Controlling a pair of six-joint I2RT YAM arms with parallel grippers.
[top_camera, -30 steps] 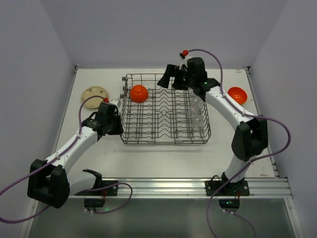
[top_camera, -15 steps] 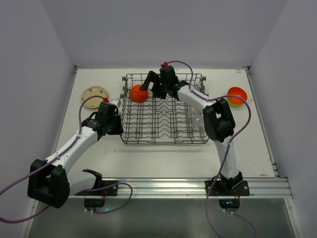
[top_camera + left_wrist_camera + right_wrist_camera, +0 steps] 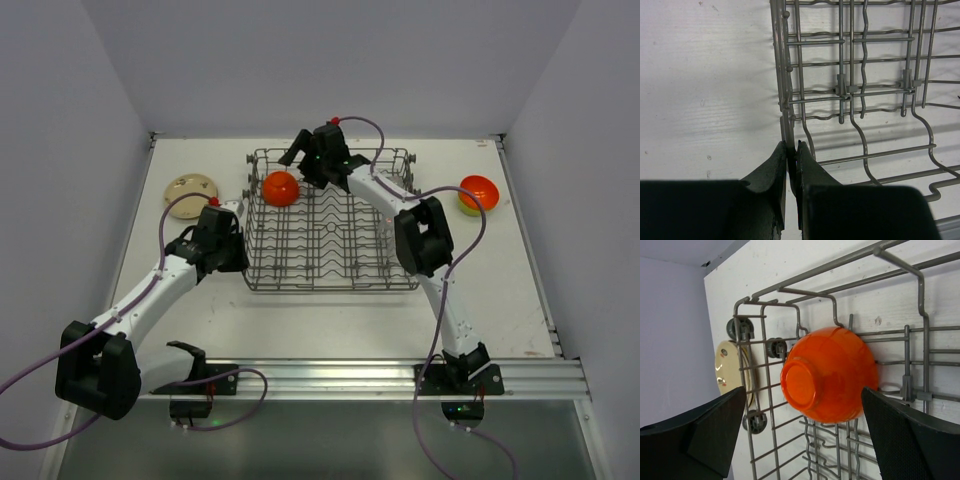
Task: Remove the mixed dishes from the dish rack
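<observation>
The grey wire dish rack stands mid-table. An orange bowl lies upside down in its back left corner. My right gripper is open just behind and right of that bowl. In the right wrist view the bowl sits between the wide-open fingers, untouched. My left gripper is shut on the rack's left wall wire, seen pinched in the left wrist view. Clear glasses stand at the rack's right, mostly hidden by my right arm.
A beige plate lies on the table left of the rack and shows through the wires. A second orange bowl sits in a yellow-green bowl on the table right of the rack. Walls close in on three sides.
My right arm has swung left across the back of the rack, from its back right corner to the orange bowl. The left arm has not moved.
</observation>
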